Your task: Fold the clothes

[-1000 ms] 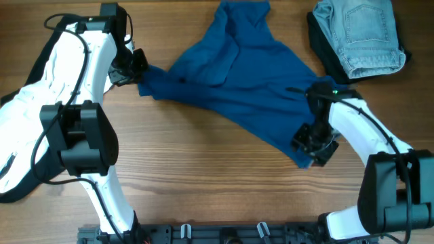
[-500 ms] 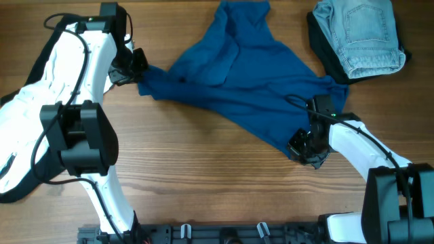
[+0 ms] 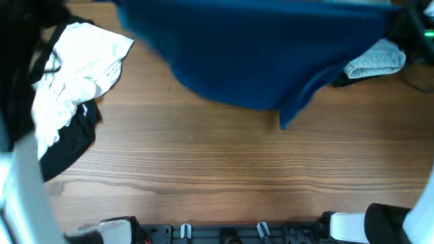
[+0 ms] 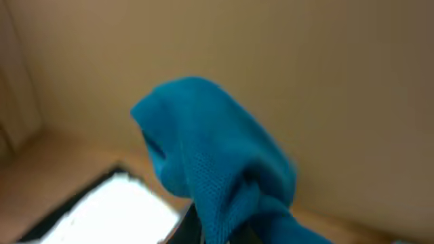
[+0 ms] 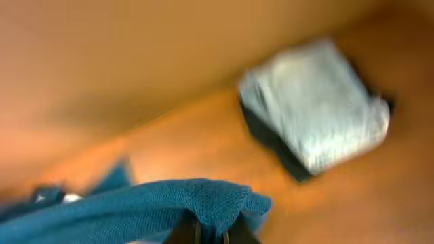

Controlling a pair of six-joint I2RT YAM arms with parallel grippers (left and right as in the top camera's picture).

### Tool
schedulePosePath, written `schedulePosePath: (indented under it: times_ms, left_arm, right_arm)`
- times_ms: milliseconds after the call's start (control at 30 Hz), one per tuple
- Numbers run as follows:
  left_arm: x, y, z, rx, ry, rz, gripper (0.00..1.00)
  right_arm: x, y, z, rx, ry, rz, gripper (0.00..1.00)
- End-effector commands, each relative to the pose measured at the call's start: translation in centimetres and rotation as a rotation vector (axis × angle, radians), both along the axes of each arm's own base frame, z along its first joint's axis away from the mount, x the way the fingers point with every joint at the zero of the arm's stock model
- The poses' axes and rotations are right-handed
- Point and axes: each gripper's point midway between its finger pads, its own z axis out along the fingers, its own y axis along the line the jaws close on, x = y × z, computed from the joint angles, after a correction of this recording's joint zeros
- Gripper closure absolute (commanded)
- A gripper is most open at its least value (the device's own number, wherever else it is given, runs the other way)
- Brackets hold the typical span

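Observation:
A blue garment [image 3: 258,54] hangs lifted off the table, stretched across the top of the overhead view, with a corner dangling at the middle right. In the left wrist view my left gripper [image 4: 218,234] is shut on a bunched edge of the blue garment [image 4: 210,163]. In the right wrist view my right gripper [image 5: 213,234] is shut on another edge of the blue garment [image 5: 156,203]. The left fingertips do not show in the overhead view, only the right ones, blurred, at the top right corner, and blurred parts of the arms at both sides.
A white and black heap of clothes [image 3: 74,81] lies at the left and shows in the left wrist view [image 4: 115,210]. Folded light jeans [image 3: 376,61] on a dark item sit at the right, also in the right wrist view [image 5: 315,115]. Wooden table [image 3: 217,176] below.
Both arms have risen fast with the blue garment, lifting it off the table towards the camera. The white clothes, earlier under the left arm, now show.

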Motion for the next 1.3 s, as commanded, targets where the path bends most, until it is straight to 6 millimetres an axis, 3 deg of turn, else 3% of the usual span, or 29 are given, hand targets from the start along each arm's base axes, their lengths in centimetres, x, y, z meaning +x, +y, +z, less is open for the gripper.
schedulePosePath:
  times_ms: [0, 67, 133, 200, 300, 467, 533, 600, 767, 833, 967, 1100, 1200, 1267]
  left_arm:
    - [-6.5, 0.7, 6.8, 0.058, -0.214, 0.053, 0.96]
    - [-10.2, 0.3, 9.7, 0.095, -0.318, 0.053, 0.96]
    - [-12.4, 0.1, 11.0, 0.098, -0.368, 0.055, 0.96]
    - [-12.7, 0.4, 11.0, 0.1, -0.369, 0.074, 0.96]
    - [-9.8, 0.8, 9.4, 0.097, -0.303, 0.08, 0.96]
    - [0.0, 1.8, 2.4, 0.109, -0.078, 0.069, 0.96]
    - [1.9, 2.0, 0.7, 0.132, -0.028, 0.062, 0.96]
    - [1.9, 3.0, 0.7, 0.145, -0.027, 0.119, 0.96]
    - [-1.8, 3.8, 4.2, 0.21, -0.109, 0.184, 0.96]
    - [-5.0, 3.6, 6.5, 0.227, -0.176, 0.194, 0.96]
    - [-14.6, 3.1, 12.0, 0.243, -0.373, 0.242, 0.96]
    - [-23.2, 2.4, 15.1, 0.258, -0.539, 0.265, 0.96]
    - [-24.9, 2.4, 15.4, 0.265, -0.562, 0.283, 0.96]
    - [-23.5, 2.6, 14.8, 0.277, -0.52, 0.278, 0.96]
  right_arm:
    - [-3.1, -0.8, 6.6, -0.103, -0.178, -0.019, 0.96]
    - [-5.3, -0.5, 9.3, -0.127, -0.254, -0.021, 0.96]
    - [-6.6, -0.2, 10.3, -0.14, -0.282, -0.018, 0.96]
    - [-6.9, -0.2, 10.2, -0.155, -0.272, -0.008, 0.96]
    - [-5.4, -0.4, 8.5, -0.168, -0.21, 0.01, 0.96]
    - [0.7, -1.5, 3.3, -0.172, -0.047, 0.042, 0.96]
    - [2.5, -2.0, 1.6, -0.172, -0.002, 0.041, 0.96]
    - [2.9, -2.2, 1.5, -0.178, -0.004, 0.036, 0.96]
    - [1.5, -2.1, 3.8, -0.196, -0.074, 0.024, 0.96]
    - [-0.5, -1.7, 5.2, -0.202, -0.107, 0.021, 0.96]
    - [-8.0, -1.4, 9.4, -0.253, -0.223, -0.042, 0.96]
    - [-15.6, -1.3, 12.3, -0.298, -0.338, -0.125, 0.96]
    - [-18.1, -1.4, 13.1, -0.31, -0.377, -0.163, 0.96]
    - [-17.5, -1.5, 12.5, -0.308, -0.35, -0.158, 0.96]
